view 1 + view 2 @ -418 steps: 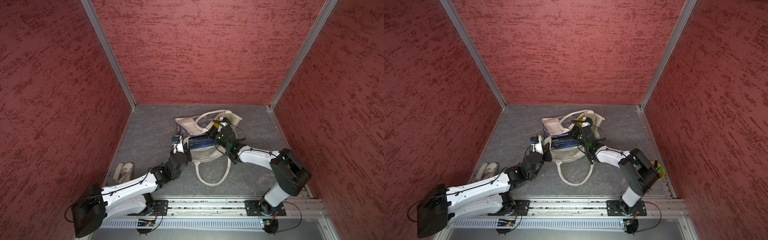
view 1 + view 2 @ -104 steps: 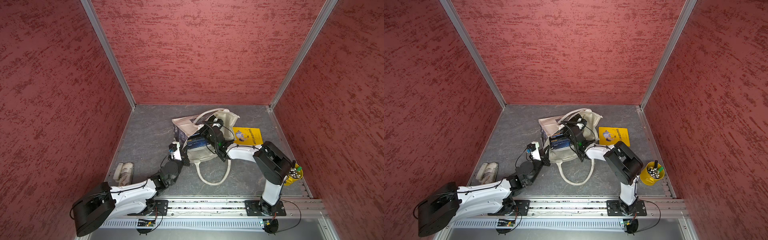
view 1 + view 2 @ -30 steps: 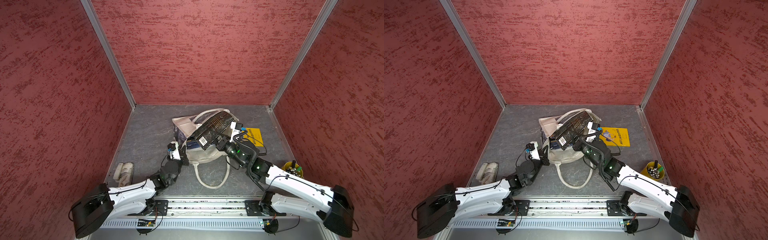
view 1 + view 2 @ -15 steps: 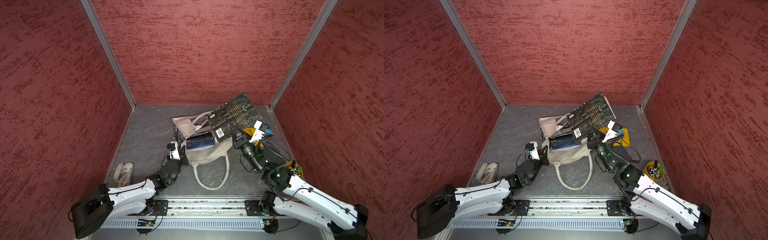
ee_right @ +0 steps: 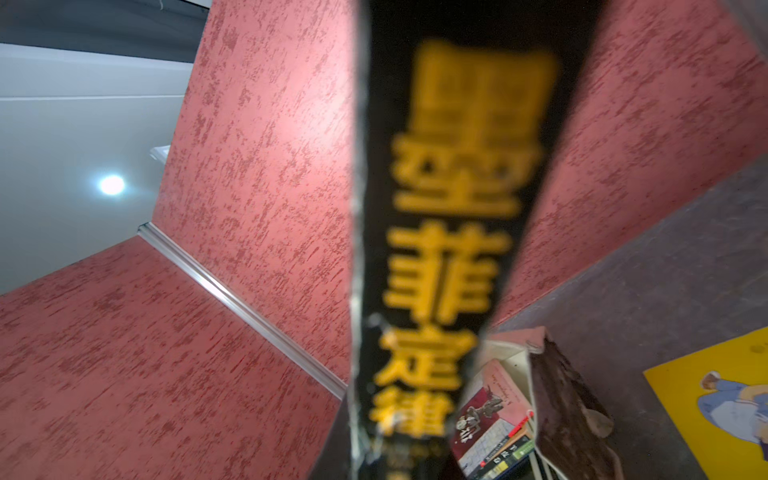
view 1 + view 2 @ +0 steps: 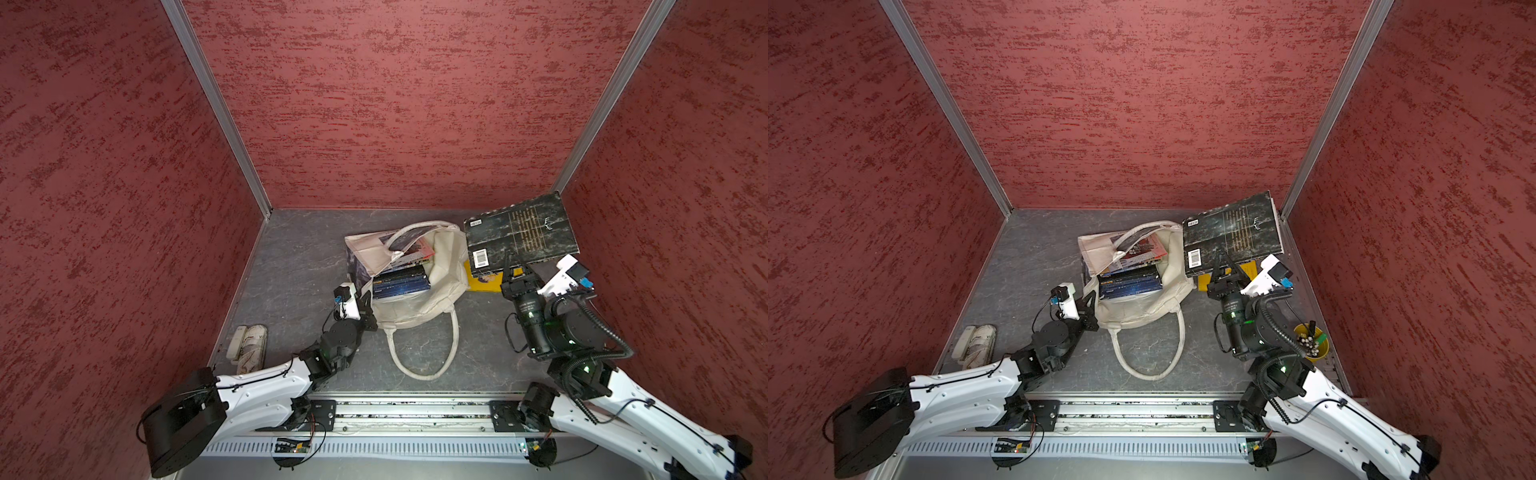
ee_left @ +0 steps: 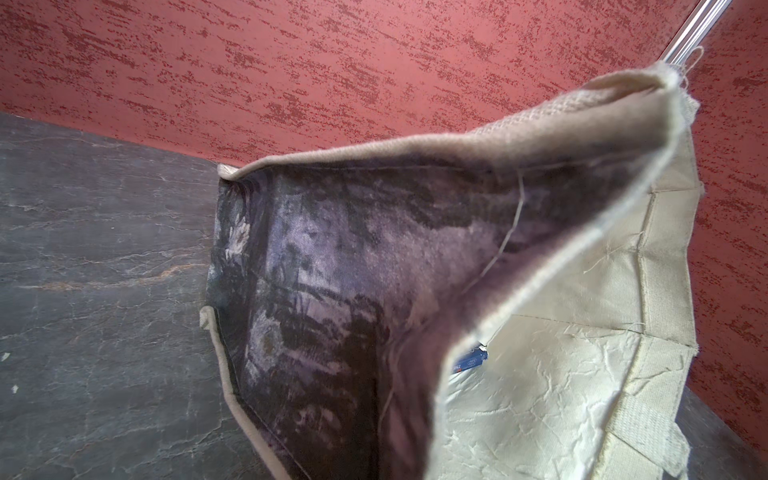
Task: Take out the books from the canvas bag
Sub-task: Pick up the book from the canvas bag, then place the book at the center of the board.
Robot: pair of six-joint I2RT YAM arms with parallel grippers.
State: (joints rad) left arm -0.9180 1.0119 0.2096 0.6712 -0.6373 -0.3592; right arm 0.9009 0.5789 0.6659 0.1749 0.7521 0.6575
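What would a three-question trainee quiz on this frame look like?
1. True or false: the right gripper holds a black book outside the bag.
2. In a top view, which thing does the black book partly hide? A) a yellow book B) a mug C) scissors
3. What is the left gripper shut on?

Key: 1. True. 2. A. 3. The bag's rim.
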